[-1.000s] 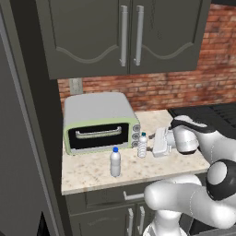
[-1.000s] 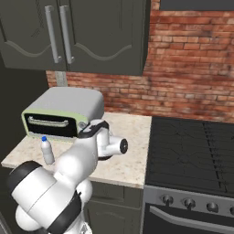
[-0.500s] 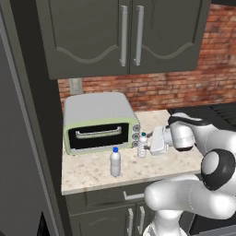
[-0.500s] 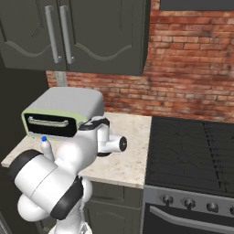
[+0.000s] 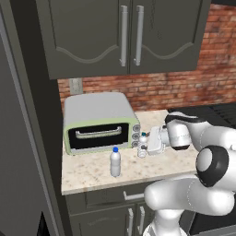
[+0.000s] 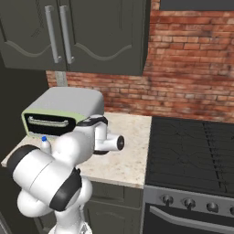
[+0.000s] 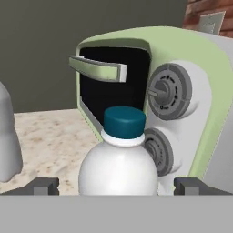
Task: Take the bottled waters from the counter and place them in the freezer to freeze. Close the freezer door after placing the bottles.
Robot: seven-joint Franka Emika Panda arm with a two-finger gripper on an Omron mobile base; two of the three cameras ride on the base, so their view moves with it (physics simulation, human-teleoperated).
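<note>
The white arm's two-finger gripper [image 5: 145, 146] reaches level over the beige speckled stone-look counter [image 5: 92, 173], its jaws spread as wide as they go on either side of a small clear plastic bottle with a blue cap [image 7: 119, 161], gripping nothing. That bottle stands upright just in front of the knobs of the pale green toaster oven [image 5: 99, 122]. A second blue-capped clear bottle [image 5: 115, 162] stands upright near the counter's front edge, apart from the gripper.
</note>
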